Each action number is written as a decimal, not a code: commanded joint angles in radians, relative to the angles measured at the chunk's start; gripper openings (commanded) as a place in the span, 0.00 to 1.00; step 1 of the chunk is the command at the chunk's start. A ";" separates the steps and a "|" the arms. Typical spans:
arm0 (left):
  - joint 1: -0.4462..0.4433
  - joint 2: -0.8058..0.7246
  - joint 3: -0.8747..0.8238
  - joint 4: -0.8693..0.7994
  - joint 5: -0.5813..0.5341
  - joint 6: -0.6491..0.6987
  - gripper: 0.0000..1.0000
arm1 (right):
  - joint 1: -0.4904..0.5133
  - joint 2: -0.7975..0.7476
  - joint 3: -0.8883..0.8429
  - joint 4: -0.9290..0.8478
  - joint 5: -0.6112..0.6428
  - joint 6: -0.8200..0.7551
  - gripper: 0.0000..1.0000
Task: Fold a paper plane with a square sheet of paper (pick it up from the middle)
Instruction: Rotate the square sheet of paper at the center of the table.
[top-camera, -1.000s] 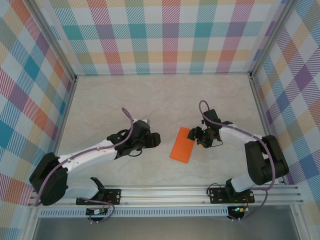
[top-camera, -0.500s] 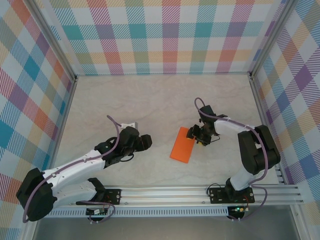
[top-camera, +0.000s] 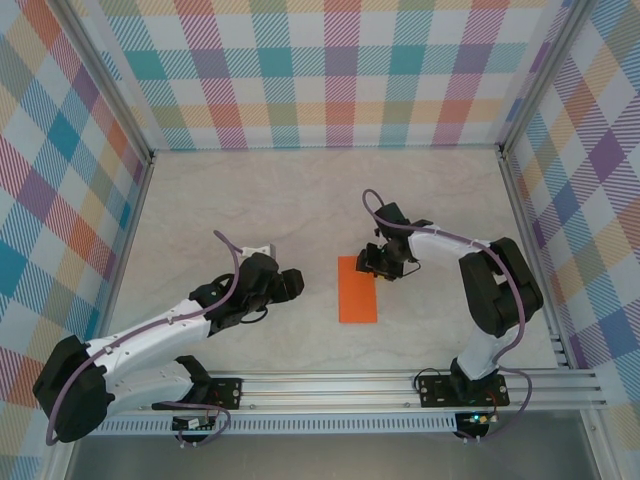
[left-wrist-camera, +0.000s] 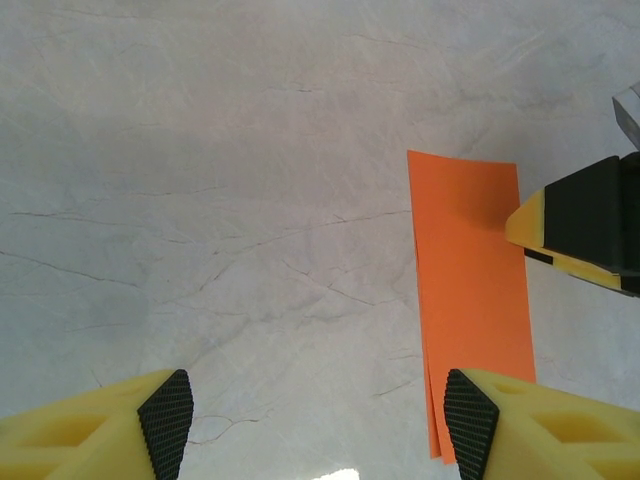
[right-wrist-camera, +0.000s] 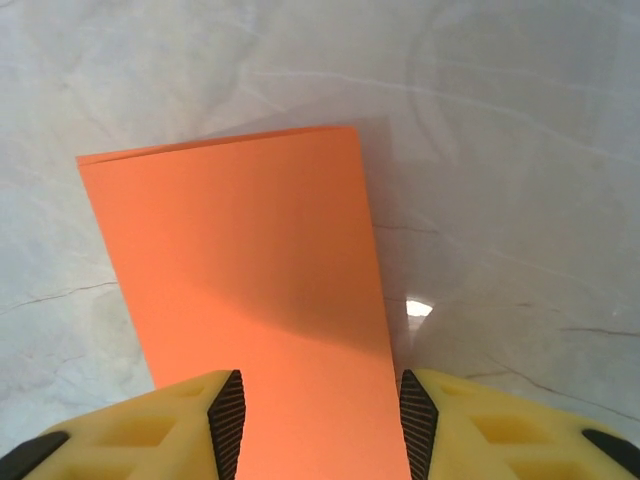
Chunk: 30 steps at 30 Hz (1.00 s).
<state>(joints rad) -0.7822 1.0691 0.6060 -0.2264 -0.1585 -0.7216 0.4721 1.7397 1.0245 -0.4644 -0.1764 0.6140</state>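
Bright-orange sheet of paper (top-camera: 357, 290), folded over into a narrow two-layer rectangle, lies flat on the pale marble-patterned tabletop (top-camera: 250, 200), about midway between left and right and nearer the near edge than the far wall. Its long sides run near to far. At one short end the two layers sit slightly offset, so a thin sliver of the lower one shows.

The right gripper (top-camera: 372, 262) is down over the far right corner of the sheet. In the right wrist view its yellow fingers with black ribbed pads (right-wrist-camera: 228, 415) stand moderately apart. The orange strip runs out between them, its left edge passing under the left finger and its right edge just beside the right pad. The jaws are not closed on the paper. Whether the fingertips touch the sheet or sit just above it cannot be told. A soft shadow lies along the far and right edges of the strip.

The left gripper (top-camera: 297, 283) is well above bare tabletop to the left of the sheet, near it but apart. Its jaws are spread wide with nothing between them. In the left wrist view one of its pads (left-wrist-camera: 470, 425) overlaps the corner of the strip, and a yellow-and-black finger of the right gripper meets the sheet's far right edge.

Plaid-patterned walls (top-camera: 340, 70) close in the left, far and right sides, and an aluminium rail (top-camera: 330, 385) carrying both arm bases runs along the near edge.
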 joint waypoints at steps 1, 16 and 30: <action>0.011 0.026 0.009 0.013 0.020 0.003 0.69 | 0.008 0.000 0.038 -0.030 -0.009 -0.049 0.48; 0.082 0.233 0.044 0.134 0.262 -0.075 0.67 | 0.117 -0.463 -0.220 0.016 -0.020 -0.331 0.65; 0.108 0.201 0.037 0.103 0.197 -0.097 0.67 | 0.484 -0.483 -0.274 0.085 0.315 -0.560 0.68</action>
<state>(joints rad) -0.6884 1.3037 0.6350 -0.1089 0.0673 -0.8001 0.9234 1.2411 0.7441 -0.4015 0.0345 0.1226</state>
